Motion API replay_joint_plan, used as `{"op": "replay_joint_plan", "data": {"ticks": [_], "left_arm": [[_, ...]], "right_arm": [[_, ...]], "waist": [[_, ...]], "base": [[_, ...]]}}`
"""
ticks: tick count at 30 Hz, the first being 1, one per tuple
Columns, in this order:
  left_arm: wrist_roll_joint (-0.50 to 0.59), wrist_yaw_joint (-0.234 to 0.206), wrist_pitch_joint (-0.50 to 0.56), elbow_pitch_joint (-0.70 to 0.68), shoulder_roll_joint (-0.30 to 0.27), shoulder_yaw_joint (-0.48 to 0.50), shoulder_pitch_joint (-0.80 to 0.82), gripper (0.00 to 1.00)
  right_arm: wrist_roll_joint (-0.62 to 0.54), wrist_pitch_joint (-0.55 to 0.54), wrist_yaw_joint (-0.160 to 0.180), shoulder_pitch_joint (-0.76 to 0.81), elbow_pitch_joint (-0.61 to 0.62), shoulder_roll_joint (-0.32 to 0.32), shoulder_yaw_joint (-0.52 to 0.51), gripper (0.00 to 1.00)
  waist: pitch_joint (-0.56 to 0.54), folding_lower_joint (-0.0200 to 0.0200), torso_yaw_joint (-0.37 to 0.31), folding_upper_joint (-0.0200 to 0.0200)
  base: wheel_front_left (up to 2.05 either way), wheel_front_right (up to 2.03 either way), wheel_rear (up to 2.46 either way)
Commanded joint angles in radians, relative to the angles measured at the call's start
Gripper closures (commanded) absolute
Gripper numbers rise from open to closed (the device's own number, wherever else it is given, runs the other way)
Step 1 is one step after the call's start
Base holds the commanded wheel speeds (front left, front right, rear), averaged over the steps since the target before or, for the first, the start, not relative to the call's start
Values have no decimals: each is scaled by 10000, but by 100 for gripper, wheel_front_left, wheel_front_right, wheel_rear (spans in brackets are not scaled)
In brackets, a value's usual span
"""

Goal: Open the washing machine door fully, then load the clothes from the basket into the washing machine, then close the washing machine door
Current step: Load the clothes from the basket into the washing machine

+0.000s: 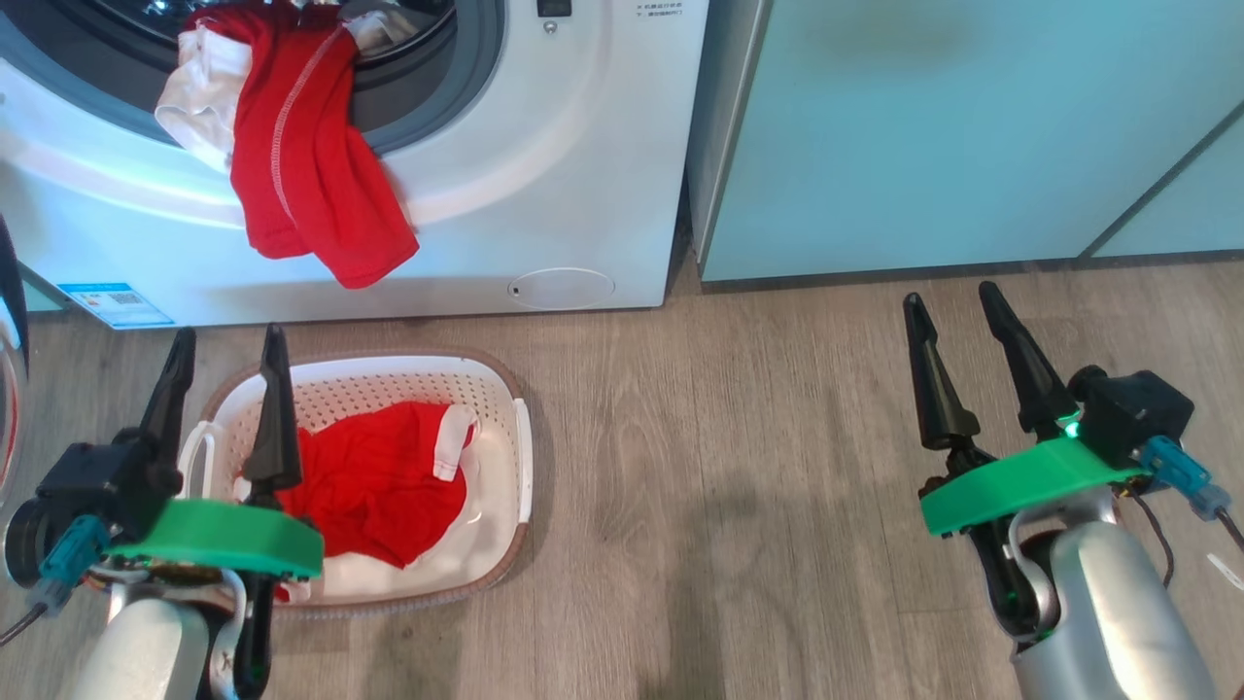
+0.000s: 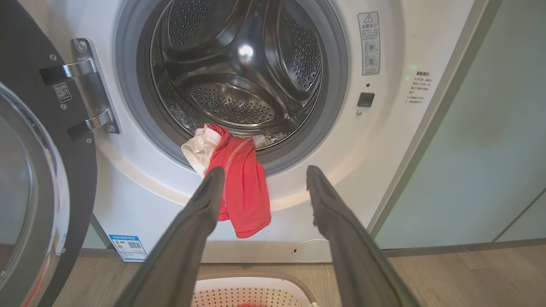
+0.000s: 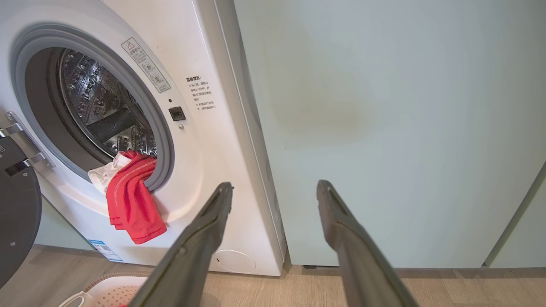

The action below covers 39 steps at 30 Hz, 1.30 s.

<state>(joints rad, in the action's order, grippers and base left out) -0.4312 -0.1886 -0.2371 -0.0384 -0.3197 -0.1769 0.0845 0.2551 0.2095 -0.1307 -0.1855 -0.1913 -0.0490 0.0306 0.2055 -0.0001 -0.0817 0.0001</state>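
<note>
While the washing machine door (image 2: 81, 187) is swung open at the left of the washing machine (image 1: 544, 146), the clothes (image 1: 301, 165) are divided: one red piece is draped over the lower lip of the drum (image 2: 239, 102), and another is lying in the basket (image 1: 507, 437) on the floor (image 1: 729, 437). The left gripper (image 1: 228, 335) is held over the basket and the right gripper (image 1: 950, 294) well to its right, both with jaws spread apart and empty.

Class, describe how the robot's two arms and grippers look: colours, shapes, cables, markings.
The left gripper and right gripper each have two long, tapering black fingers above a green plate. Pale silver forearms carry teal cable connectors; a green light glows on the right.
</note>
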Motion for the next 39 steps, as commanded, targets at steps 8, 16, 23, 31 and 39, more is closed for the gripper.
{"op": "replay_joint_plan", "data": {"ticks": [8, 16, 23, 31, 39], "left_arm": [[-28, -80, 52, -283, -170, 282, 313, 0], [-68, -94, 49, -281, -159, 234, 325, 0], [-87, -108, 122, -256, -203, 185, 407, 0], [-125, -101, 265, -186, -272, 151, 717, 0], [-786, 568, 904, 1319, -385, 218, 2754, 0]], "right_arm": [[-1, -103, 0, -32, 475, -12, 192, 0], [7, -99, 0, -32, 515, -12, 195, 0], [21, -96, 0, -95, 545, -12, 212, 0], [57, -48, 0, -229, 635, -12, 286, 0], [145, 34, 0, -765, 968, -12, 593, 0]], "waist": [[-29, 1, 15, -1], [-5, 1, -14, -1], [98, 1, -20, -1], [480, 1, -51, -1], [1870, 1, -325, -1]], "base": [[0, 0, 0], [0, 0, 0], [0, 0, 0], [0, 0, 0], [0, 0, 0]]}}
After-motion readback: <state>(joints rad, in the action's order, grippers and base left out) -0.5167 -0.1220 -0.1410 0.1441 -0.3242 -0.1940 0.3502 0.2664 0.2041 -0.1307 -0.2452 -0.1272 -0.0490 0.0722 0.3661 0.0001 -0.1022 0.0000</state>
